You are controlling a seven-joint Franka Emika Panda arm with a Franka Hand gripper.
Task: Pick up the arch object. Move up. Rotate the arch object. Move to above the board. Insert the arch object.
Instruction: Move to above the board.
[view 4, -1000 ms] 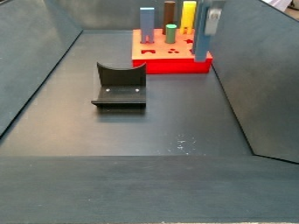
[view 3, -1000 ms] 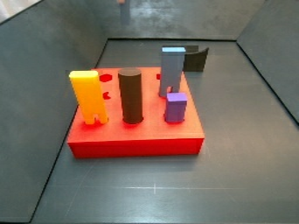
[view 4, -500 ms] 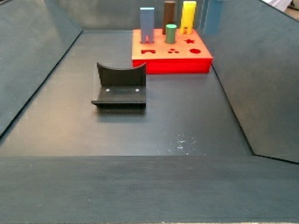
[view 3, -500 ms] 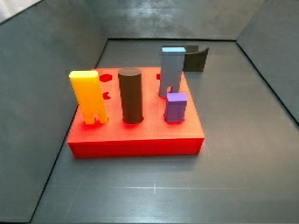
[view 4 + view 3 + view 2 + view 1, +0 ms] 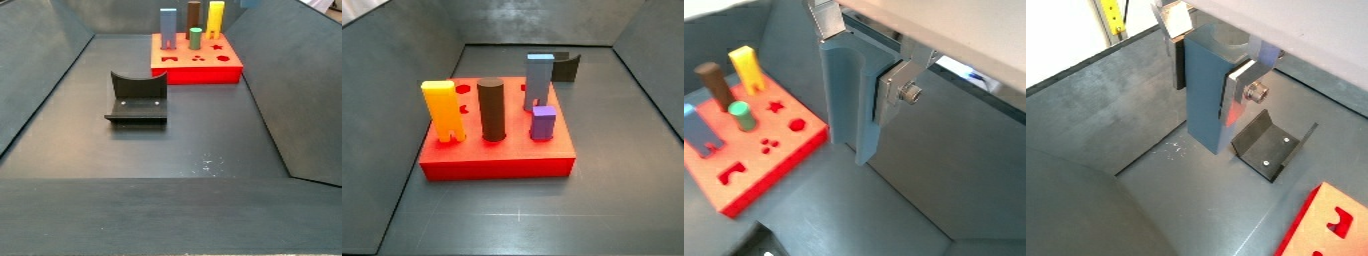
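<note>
My gripper (image 5: 1209, 85) is shut on the arch object (image 5: 1207, 100), a slim steel-blue piece that hangs upright between the silver fingers (image 5: 1240, 92) above the dark floor. In a wrist view the arch object (image 5: 847, 95) shows a curved hollow down one face, with the gripper (image 5: 858, 75) clamped on its upper part. The red board (image 5: 758, 165) lies below and to one side of the piece, apart from it. Both side views show the board (image 5: 502, 155) (image 5: 201, 68). The gripper is out of frame in both side views, but the arch object's lower tip shows at the top edge of one.
Pegs stand in the board: a yellow one (image 5: 444, 110), a dark brown cylinder (image 5: 493, 108), a blue-grey block (image 5: 539, 78) and a short purple one (image 5: 543, 122). The dark fixture (image 5: 136, 98) stands on the floor mid-bin. Grey walls (image 5: 287, 90) enclose the floor.
In a side view the gripper and the arch object rose beside the board's right edge and have almost left the top of the frame. The board and its pegs have not moved.
</note>
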